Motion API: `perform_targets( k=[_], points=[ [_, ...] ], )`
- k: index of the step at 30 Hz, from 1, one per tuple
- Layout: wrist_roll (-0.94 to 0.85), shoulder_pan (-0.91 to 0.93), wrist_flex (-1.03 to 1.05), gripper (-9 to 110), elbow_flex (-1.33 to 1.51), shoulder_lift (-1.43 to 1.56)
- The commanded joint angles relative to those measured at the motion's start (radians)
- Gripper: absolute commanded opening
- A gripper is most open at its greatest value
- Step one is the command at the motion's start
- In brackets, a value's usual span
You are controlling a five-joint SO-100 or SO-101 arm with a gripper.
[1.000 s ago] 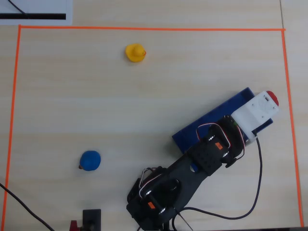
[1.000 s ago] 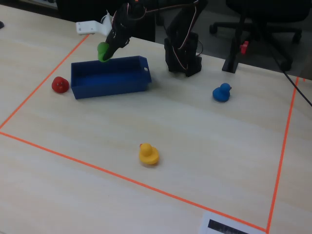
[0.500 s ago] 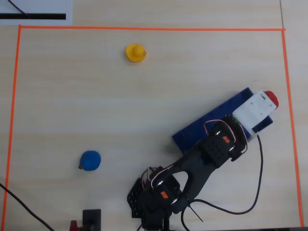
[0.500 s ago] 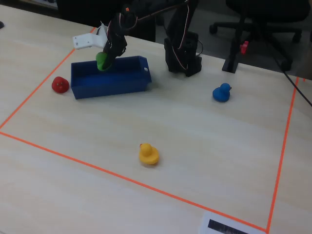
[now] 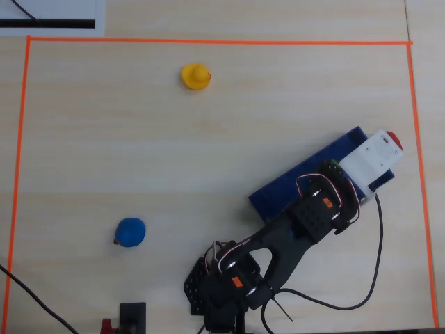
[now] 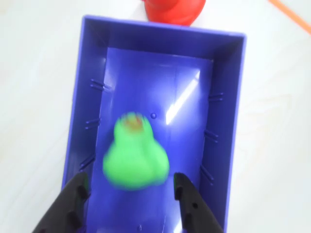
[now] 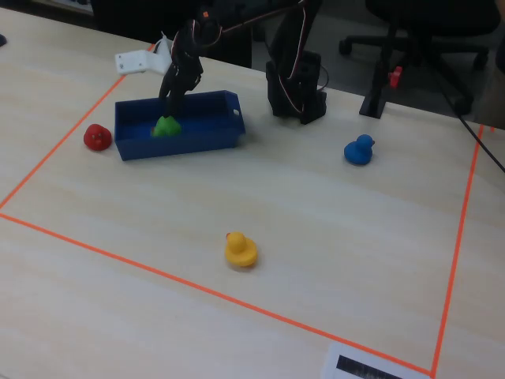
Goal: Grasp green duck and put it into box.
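Releasing is the step in hand: the gripper (image 6: 129,194) hangs over the box (image 6: 227,121) with its 2 black fingers (image 6: 73,199) spread apart, and the green duck (image 6: 134,158) lies between and below them, free of both, inside the box. In the fixed view the green duck (image 7: 166,125) sits on the box floor (image 7: 193,138) toward its left part. I judge the next move asks only for a straight lift of the arm, clear of the low walls. The duck is smooth, rounded and blurred here; the box is glossy blue plastic with ribbed inner walls.
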Motion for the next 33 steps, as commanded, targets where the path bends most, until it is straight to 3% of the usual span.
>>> perform_targets(
  k=[1,6,8,11,15,18,23,28,33],
  points=[
    [-0.008,0.017,-0.034,25,-0.057,0.006],
    [0.015,-0.028,0.028,21,-0.121,0.025],
    [0.084,-0.107,0.081,17,-0.225,0.023],
    [0.112,-0.268,0.124,0,-0.408,0.006],
    [0.184,-0.469,0.04,0,-0.471,0.044],
    [0.184,-0.606,0.012,0,-0.328,0.158],
    [0.173,-0.759,-0.003,0,0.19,0.503],
    [0.161,-0.815,0.184,0,0.614,0.914],
    [0.161,-0.857,0.345,0,0.788,1.166]
  ],
)
